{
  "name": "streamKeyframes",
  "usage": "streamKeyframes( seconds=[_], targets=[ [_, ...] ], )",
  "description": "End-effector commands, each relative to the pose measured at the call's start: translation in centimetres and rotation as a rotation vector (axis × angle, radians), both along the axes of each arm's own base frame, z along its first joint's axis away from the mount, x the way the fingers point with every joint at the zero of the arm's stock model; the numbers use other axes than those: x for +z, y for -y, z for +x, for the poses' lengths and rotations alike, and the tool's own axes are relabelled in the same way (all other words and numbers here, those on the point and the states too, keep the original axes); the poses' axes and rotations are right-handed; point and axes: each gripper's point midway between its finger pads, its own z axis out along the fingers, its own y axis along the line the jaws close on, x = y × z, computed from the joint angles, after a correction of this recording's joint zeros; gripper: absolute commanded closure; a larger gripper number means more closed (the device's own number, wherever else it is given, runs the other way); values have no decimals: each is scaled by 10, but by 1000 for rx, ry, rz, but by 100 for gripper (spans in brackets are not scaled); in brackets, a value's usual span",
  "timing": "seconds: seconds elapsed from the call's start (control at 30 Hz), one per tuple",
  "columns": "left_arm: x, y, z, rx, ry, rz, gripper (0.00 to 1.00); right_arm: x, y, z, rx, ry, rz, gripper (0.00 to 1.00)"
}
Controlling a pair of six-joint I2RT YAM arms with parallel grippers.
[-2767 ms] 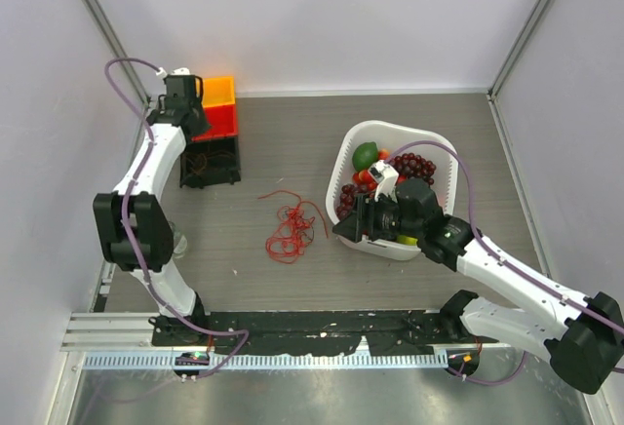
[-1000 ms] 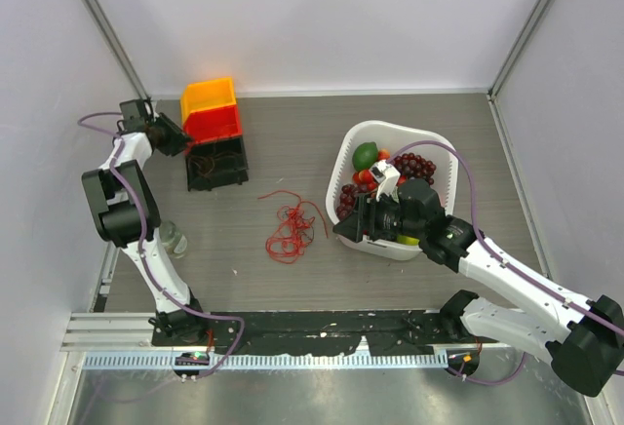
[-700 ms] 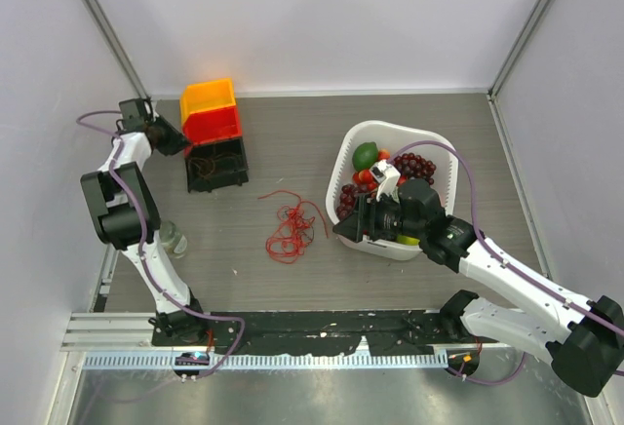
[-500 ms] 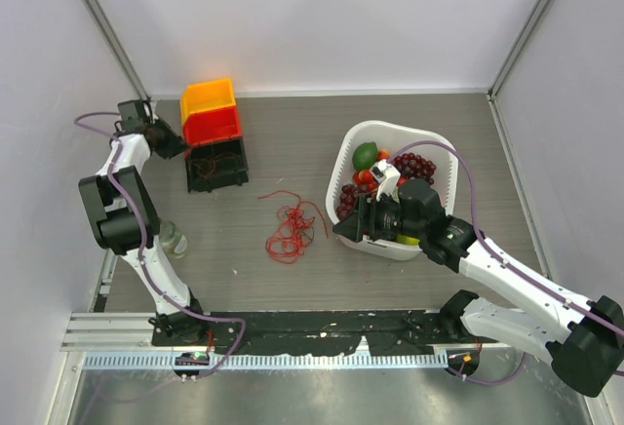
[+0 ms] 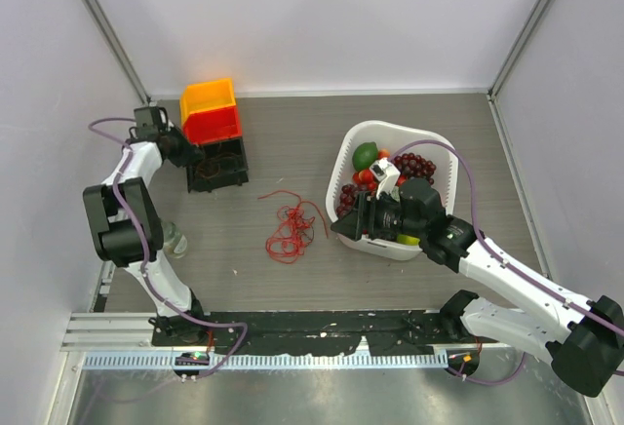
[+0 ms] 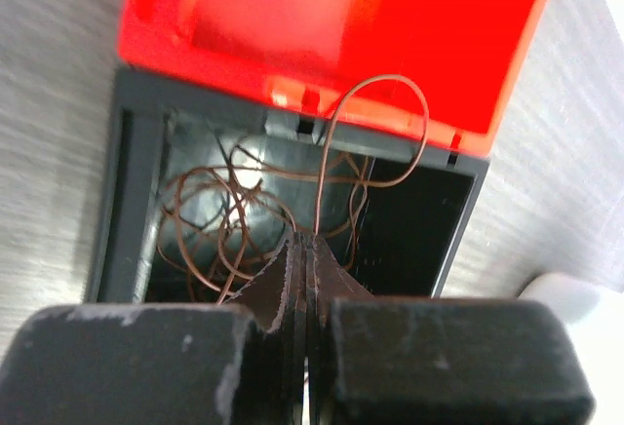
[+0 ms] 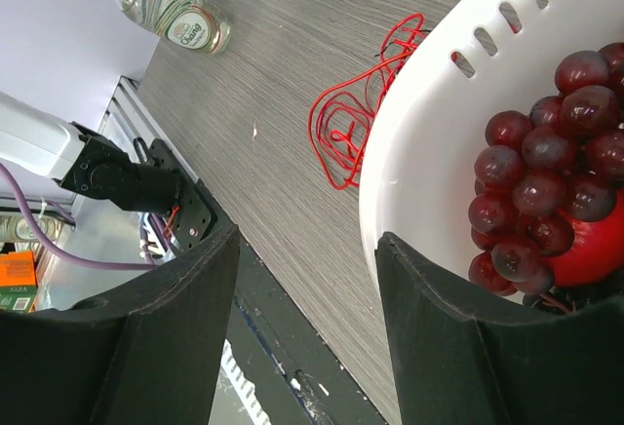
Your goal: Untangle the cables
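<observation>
The red cables (image 5: 291, 225) lie in 1 loose heap on the counter (image 5: 292, 142), right beside the left wall of the white basket (image 5: 344, 160). The heap runs a bit longer front to back than side to side.

The right jaws are open wide and hold nothing. They hang at the basket's near left corner, and the heap is just ahead of them. So the right arm is much nearer.

The left jaws are well apart from the heap, over the black bin (image 5: 214, 184). They are pinched tight on a thin brown wire (image 6: 385, 77) that loops up out of it.

I think the right jaws should reach first.
</observation>
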Motion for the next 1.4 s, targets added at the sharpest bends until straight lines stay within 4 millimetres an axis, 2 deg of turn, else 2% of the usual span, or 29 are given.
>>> streamKeyframes(
  seconds=[0.0, 0.23, 0.4, 0.47, 0.53, 0.6, 0.67, 0.8, 0.87, 0.97, 1.1, 1.17, 1.23, 1.37],
  targets=[
    [8, 22, -14, -19, 20, 7, 100, 17, -7, 2, 13, 33, 56, 37],
    [-2, 27, -31, -21, -3, 24, 100, 18, -8, 0, 19, 33, 62, 37],
    [5, 21, -27, -28, -10, 67, 99, 18, -6, 0, 16, 32, 60, 37],
    [17, 17, -19, -31, -4, 87, 91, 17, -6, -1, 16, 29, 57, 37],
    [27, 15, -20, -25, 8, 108, 74, 17, -6, -1, 14, 29, 55, 37],
    [36, 11, -25, -7, 26, 135, 55, 16, -4, -1, 10, 32, 53, 37],
    [41, 7, -37, 8, 26, 170, 43, 15, -3, -1, 4, 29, 54, 37],
    [43, -4, -61, 81, 20, 230, 32, 9, -6, 0, 8, 15, 61, 37],
    [45, -16, -70, 142, 13, 275, 31, 7, -8, -1, 19, 9, 63, 38],
    [37, -25, -73, 179, -30, 307, 29, 6, -9, -1, 24, 6, 62, 38],
    [16, -20, -78, 186, -133, 261, 30, 8, -8, -1, 19, 13, 62, 38],
    [4, -21, -86, 237, -172, 243, 32, 8, -7, -1, 16, 15, 62, 38],
    [-2, -21, -92, 286, -146, 222, 34, 9, -7, -1, 16, 16, 63, 38],
    [0, -16, -87, 333, -49, 165, 38, 5, -6, -2, 20, 12, 51, 38]
  ],
)
